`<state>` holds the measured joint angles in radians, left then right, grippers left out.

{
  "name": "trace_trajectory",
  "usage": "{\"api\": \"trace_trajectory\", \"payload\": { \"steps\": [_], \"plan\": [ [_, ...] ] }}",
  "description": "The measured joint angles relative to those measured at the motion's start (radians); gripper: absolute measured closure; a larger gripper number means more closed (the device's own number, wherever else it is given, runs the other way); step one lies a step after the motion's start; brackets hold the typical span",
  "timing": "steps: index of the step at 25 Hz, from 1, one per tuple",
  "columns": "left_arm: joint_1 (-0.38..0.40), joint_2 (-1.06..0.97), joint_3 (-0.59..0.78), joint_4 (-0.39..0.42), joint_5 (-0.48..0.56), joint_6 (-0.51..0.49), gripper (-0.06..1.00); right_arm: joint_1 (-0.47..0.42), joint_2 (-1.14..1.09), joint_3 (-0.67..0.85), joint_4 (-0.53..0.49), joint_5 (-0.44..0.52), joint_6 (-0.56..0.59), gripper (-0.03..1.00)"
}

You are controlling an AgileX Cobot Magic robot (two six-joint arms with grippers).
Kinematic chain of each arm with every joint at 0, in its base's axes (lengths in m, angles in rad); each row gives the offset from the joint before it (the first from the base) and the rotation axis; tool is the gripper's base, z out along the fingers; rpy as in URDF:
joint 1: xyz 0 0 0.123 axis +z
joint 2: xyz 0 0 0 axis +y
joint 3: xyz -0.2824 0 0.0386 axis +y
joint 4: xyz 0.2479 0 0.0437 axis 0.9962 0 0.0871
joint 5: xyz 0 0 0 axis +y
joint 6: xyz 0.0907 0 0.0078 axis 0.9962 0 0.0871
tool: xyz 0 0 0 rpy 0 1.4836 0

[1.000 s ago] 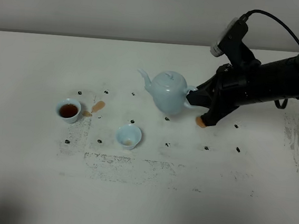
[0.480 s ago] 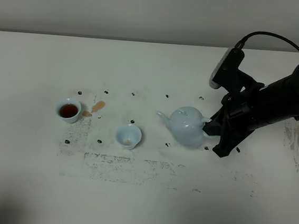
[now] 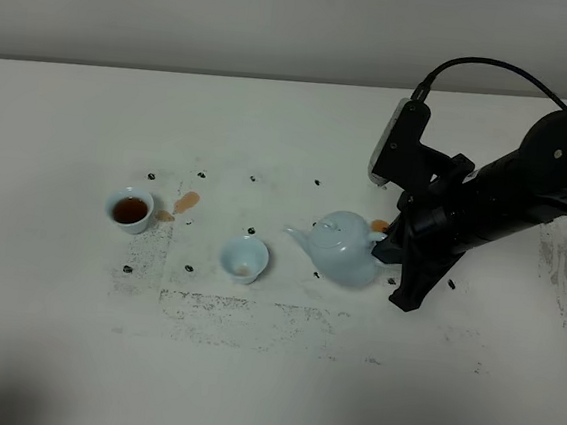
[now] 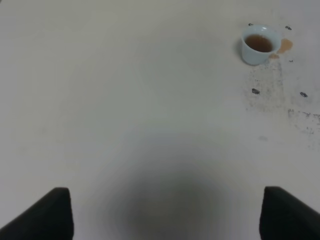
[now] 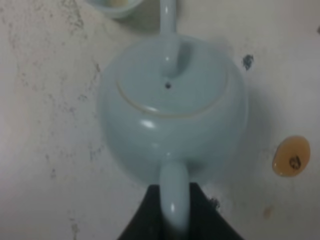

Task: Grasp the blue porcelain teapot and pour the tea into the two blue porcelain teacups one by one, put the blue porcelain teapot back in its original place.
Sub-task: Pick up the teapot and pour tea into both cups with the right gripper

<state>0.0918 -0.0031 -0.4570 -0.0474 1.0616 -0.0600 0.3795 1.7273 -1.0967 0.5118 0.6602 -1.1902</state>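
Observation:
The blue porcelain teapot hangs just over the table right of centre, its spout pointing left at the nearer teacup. That cup looks almost empty. My right gripper is shut on the teapot's loop handle. In the right wrist view the teapot fills the frame, and the dark fingers of the right gripper clamp its handle. The far-left teacup holds brown tea; the left wrist view shows it too. My left gripper is open over bare table, out of the exterior high view.
An orange-brown tea puddle lies by the filled cup, and another one behind the teapot, also seen as a puddle in the right wrist view. Small black marks dot the white table.
My right gripper has carried the teapot from the back of the marked area forward and to the right, then slightly left toward the nearer cup. The cups have not moved.

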Motion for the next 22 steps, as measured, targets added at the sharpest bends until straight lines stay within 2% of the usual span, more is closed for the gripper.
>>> {"api": "trace_trajectory", "payload": {
  "steps": [12, 22],
  "plan": [
    [0.000, 0.000, 0.000, 0.000, 0.000, 0.000, 0.22, 0.085, 0.017, -0.088, -0.210, 0.056, 0.111, 0.93],
    [0.000, 0.000, 0.000, 0.000, 0.000, 0.000, 0.22, 0.131, 0.066, -0.184, -0.255, 0.127, 0.131, 0.93]
  ]
}}
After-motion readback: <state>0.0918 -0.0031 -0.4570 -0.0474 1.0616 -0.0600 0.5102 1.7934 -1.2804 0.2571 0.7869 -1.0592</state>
